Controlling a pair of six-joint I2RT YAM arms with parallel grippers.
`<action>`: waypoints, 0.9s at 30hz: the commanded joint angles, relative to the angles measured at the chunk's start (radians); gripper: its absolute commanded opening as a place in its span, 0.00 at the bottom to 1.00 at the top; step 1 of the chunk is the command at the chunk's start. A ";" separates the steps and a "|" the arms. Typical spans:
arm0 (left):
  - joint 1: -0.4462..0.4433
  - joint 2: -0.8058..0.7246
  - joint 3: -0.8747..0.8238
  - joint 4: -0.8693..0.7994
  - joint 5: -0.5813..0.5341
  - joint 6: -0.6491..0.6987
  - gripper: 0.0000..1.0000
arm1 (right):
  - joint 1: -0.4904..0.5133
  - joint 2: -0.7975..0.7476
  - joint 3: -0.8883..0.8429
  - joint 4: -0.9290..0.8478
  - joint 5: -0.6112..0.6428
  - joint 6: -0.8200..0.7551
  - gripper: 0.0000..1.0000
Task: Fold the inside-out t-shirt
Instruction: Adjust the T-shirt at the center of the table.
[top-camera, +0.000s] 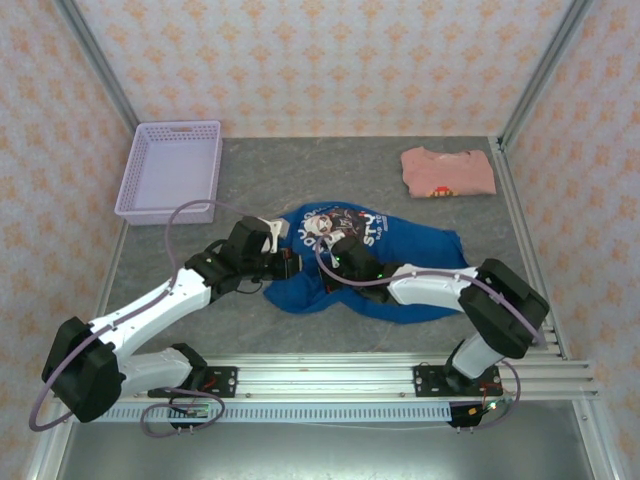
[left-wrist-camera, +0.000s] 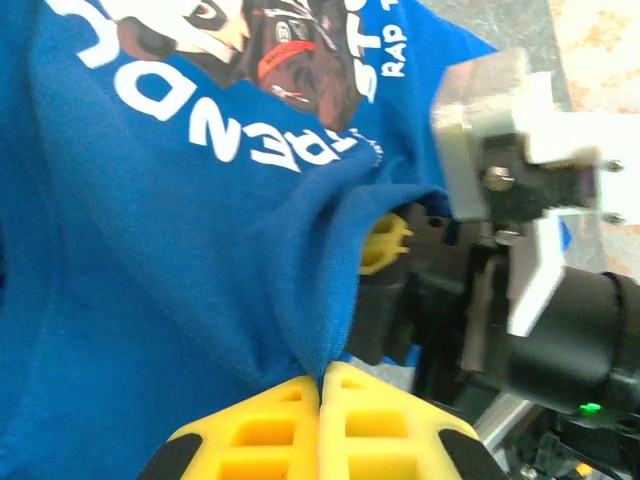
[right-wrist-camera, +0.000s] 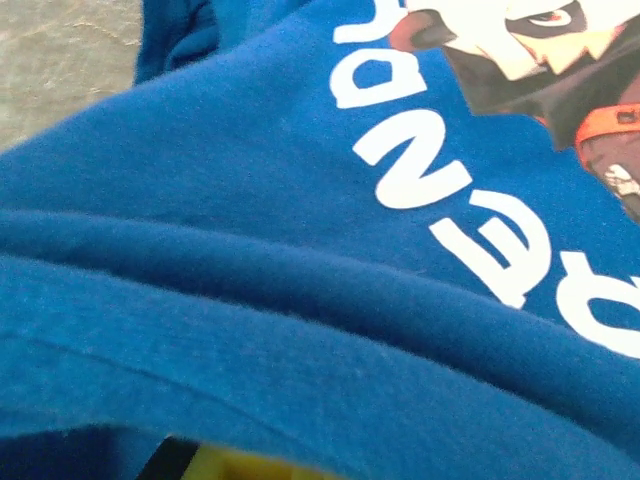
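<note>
Left gripper (left-wrist-camera: 322, 390): yellow fingers pressed together, pinching a peak of blue cloth at the lower middle of the left wrist view. Right gripper (left-wrist-camera: 388, 245): closed, tucked under a draped fold just right of that pinch; whether cloth is caught between its fingers cannot be told. The inside-out t-shirt (top-camera: 400, 272) lies bunched at the centre of the grey table (top-camera: 250, 170), between the two wrists, with the white-and-orange print (top-camera: 335, 225) face up at its upper edge. Salmon-pink folded shirt (top-camera: 448, 172) sits well apart at upper right, lavender basket (top-camera: 170, 170) at upper left. Progress, as judged: early. The garment is a rumpled heap, not spread flat, with no clean fold visible. Flattening and all the folds remain.
</note>
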 joint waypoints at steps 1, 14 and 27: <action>0.014 -0.025 0.012 -0.087 -0.153 0.038 0.00 | -0.027 -0.161 0.018 -0.035 -0.137 0.031 0.00; -0.001 -0.050 -0.014 -0.079 -0.390 0.145 0.19 | -0.178 -0.215 0.051 0.049 -0.490 0.432 0.00; -0.187 -0.135 -0.154 0.204 -0.171 0.262 0.49 | -0.270 -0.146 0.101 0.059 -0.593 0.660 0.00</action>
